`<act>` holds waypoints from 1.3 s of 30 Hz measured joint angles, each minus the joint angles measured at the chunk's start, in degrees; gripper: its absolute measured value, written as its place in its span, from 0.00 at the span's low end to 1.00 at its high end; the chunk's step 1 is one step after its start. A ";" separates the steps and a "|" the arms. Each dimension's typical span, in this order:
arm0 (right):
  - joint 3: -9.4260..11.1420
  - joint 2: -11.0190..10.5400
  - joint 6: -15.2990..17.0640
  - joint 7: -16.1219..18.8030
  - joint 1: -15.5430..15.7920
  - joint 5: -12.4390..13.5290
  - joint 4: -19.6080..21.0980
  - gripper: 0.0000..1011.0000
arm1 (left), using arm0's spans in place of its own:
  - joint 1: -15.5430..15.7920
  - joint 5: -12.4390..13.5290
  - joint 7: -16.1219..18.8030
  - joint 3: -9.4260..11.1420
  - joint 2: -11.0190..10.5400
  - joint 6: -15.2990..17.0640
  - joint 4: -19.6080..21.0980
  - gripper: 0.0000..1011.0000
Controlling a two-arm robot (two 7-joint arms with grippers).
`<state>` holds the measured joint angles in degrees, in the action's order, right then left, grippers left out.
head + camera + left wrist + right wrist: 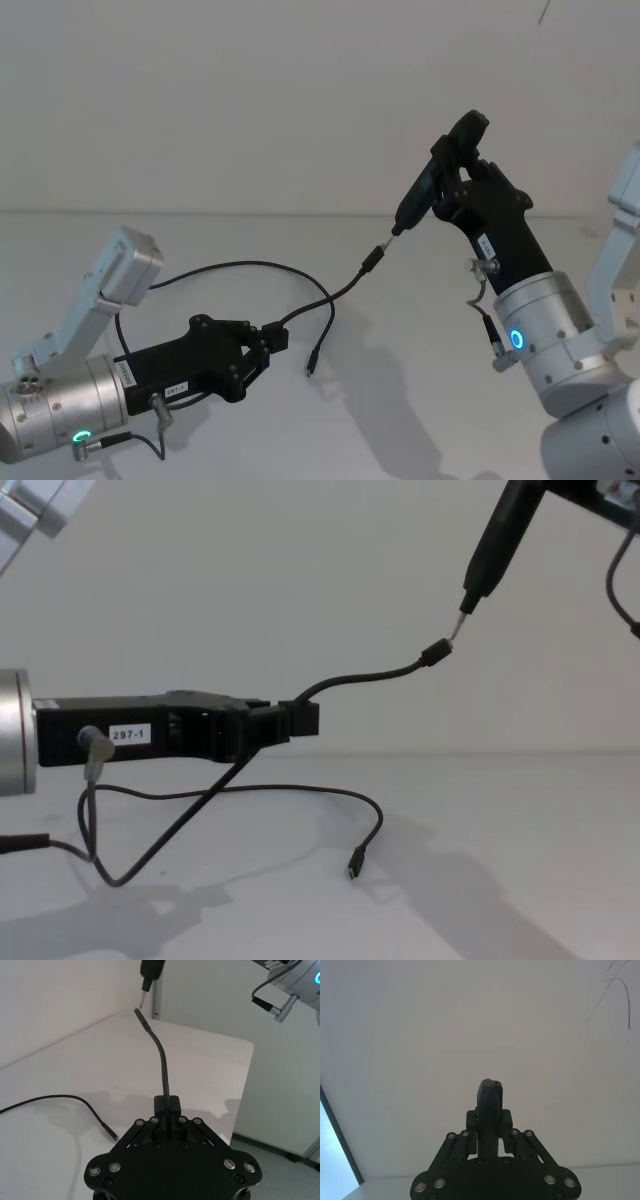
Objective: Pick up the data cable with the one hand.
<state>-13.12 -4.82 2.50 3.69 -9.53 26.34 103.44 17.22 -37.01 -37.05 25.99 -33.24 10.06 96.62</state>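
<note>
The data cable [250,268] is seen as a long, thin, black flexible cord with a small black connector plug at each end. It is held by the left end effector [272,338], whose fingers are closed on the cord a short way behind one plug. From the left end effector, that short stiff section rises forward and up, and its plug [435,652] is held in the air, well above the white table [420,400]. The rest of the cable is draped back from the left end effector in a loose loop that runs out and curls back onto the table, and the other plug [355,861] lies on the table surface, below and a little ahead of the closed fingers.

The left end effector bears a white "297-1" label [130,736] on its black body and is carried level, above the table.

The right end effector [455,185] is raised higher and farther out than the left end effector, and its fingers are closed on a slim black pen-like tool [495,545]. The metal tip of that tool is just touching, or all but touching, the raised plug.
</note>
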 joint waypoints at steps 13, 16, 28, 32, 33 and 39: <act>0.13 0.79 -2.15 0.67 -1.19 -1.41 -2.79 0.28 | 0.00 0.01 0.00 0.00 0.00 0.01 -0.01 0.04; 0.16 0.88 -2.02 0.82 -1.18 -1.50 -2.86 0.28 | 0.00 0.01 0.00 0.01 0.00 0.01 -0.01 0.04; 0.27 0.85 -0.22 1.25 -0.44 -1.48 -2.02 0.28 | 0.00 0.01 0.00 0.01 0.00 0.01 -0.01 0.04; 0.48 0.65 0.53 1.30 -0.25 -1.28 -1.50 0.28 | 0.00 0.01 0.00 0.01 0.00 0.01 -0.01 0.04; 0.51 0.60 0.67 1.31 -0.22 -1.21 -1.42 0.28 | 0.00 0.01 0.00 0.01 0.01 0.01 -0.01 0.04; 0.81 0.21 1.42 1.36 -0.08 -0.70 -0.85 0.28 | 0.00 0.01 0.00 0.01 0.00 0.01 -0.01 0.04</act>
<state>-12.31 -4.61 3.92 5.05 -9.61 25.64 102.59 17.23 -37.00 -37.05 26.00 -33.24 10.06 96.62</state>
